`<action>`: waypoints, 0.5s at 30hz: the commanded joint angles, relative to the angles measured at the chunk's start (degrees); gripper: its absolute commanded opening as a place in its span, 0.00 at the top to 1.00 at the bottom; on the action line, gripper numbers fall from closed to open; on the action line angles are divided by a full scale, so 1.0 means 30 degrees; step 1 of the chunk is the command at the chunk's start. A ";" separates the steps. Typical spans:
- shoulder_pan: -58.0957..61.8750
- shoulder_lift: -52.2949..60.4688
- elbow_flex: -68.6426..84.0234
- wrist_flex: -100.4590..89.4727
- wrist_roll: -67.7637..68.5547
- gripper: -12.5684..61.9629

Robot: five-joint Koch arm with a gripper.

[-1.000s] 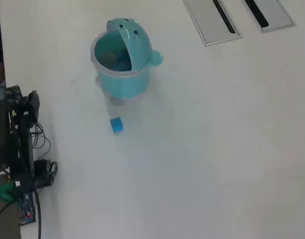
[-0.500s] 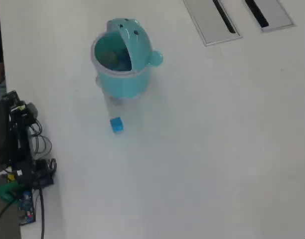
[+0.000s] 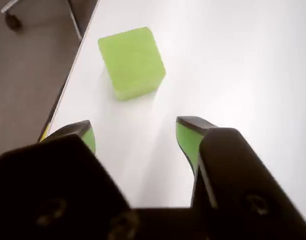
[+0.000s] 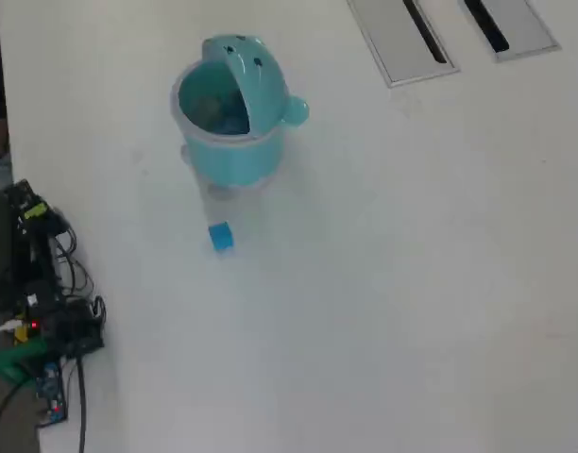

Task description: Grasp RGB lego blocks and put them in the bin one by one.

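In the wrist view a yellow-green block (image 3: 132,62) lies on the white table close to its left edge. My gripper (image 3: 137,129) is open, a little short of the block, and bare table shows between its green-padded fingertips (image 3: 189,136). The overhead view shows a blue block (image 4: 220,236) lying just below the round light-teal bin (image 4: 234,156). The bin's hooded lid is tipped back. The arm (image 4: 36,283) stands at the table's left edge, far left of both. The yellow-green block cannot be made out in the overhead view.
Two grey slotted panels (image 4: 402,38) are set into the table at the top right of the overhead view. Cables and a circuit board (image 4: 48,392) lie at the arm's base. Dark floor (image 3: 28,75) shows beyond the table's left edge in the wrist view.
In the overhead view the arm's upper end has shifted down the picture. The bin and the blue block have not moved.
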 commanded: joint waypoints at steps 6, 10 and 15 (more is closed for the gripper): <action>-0.0498 -0.1113 -0.2080 -0.1230 -0.0029 0.43; -0.0820 -0.2256 -0.3369 -0.1201 0.0059 0.43; -0.0938 -0.3076 -0.4014 -0.1230 0.0059 0.43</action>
